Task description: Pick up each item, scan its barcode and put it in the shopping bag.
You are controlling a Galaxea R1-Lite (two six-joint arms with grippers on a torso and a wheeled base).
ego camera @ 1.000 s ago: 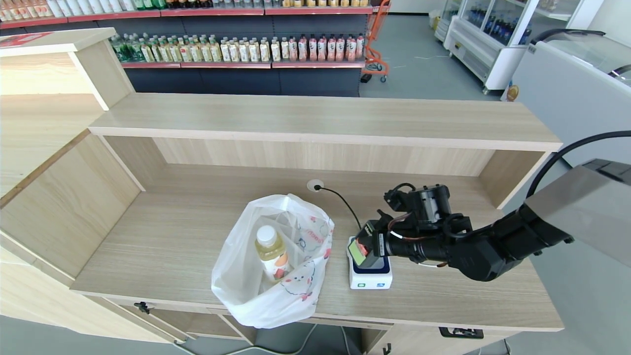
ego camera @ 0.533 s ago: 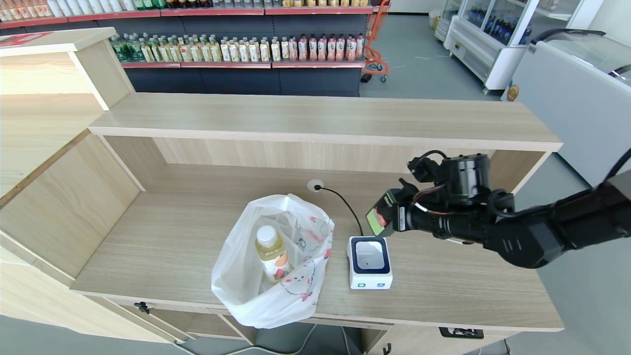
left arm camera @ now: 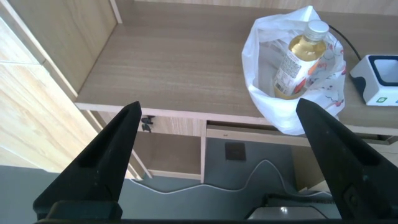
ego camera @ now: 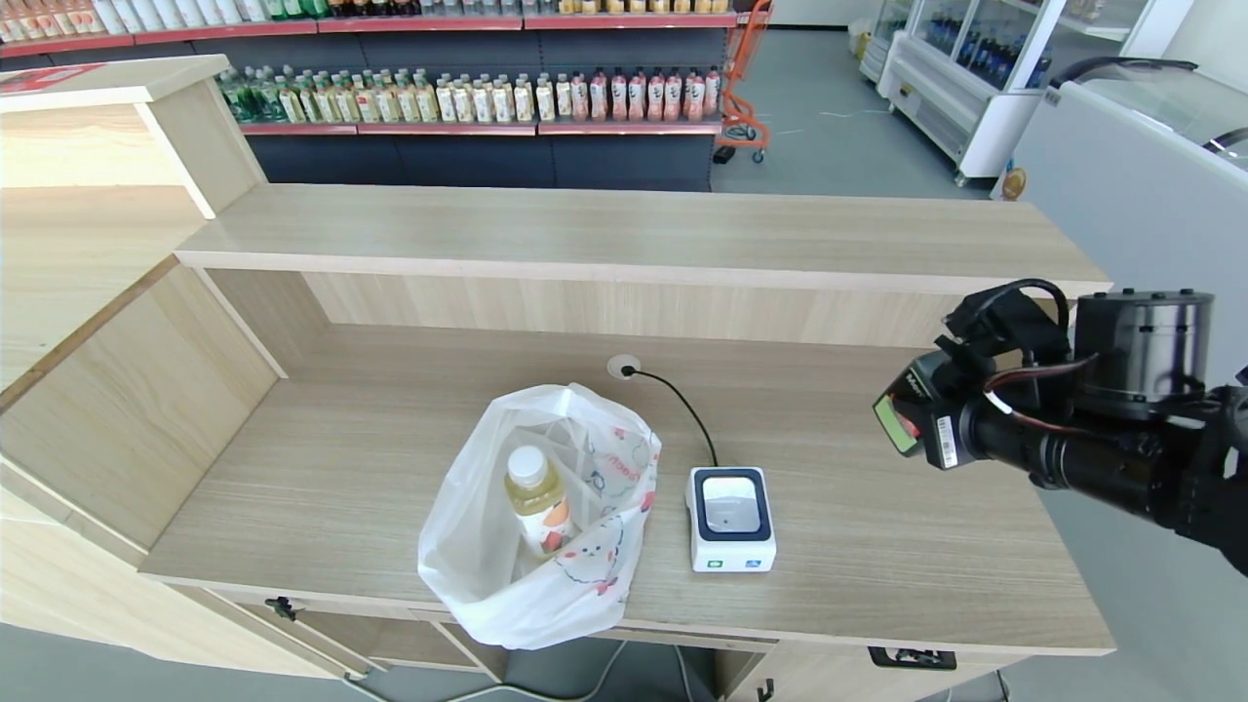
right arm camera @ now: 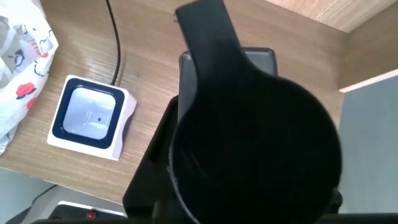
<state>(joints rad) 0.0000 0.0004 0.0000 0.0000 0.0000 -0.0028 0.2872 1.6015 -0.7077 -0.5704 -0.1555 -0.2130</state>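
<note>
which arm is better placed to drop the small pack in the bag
Right: its tool holds the pack above the counter's right end. The left tool is open and empty, out by the counter's front edge.

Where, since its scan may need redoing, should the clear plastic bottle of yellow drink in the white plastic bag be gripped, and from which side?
Probably the neck just under the white cap, coming down from above. The clear plastic bottle stands nearly upright, and the white plastic bag wraps its body, leaving only the open top free.
</note>
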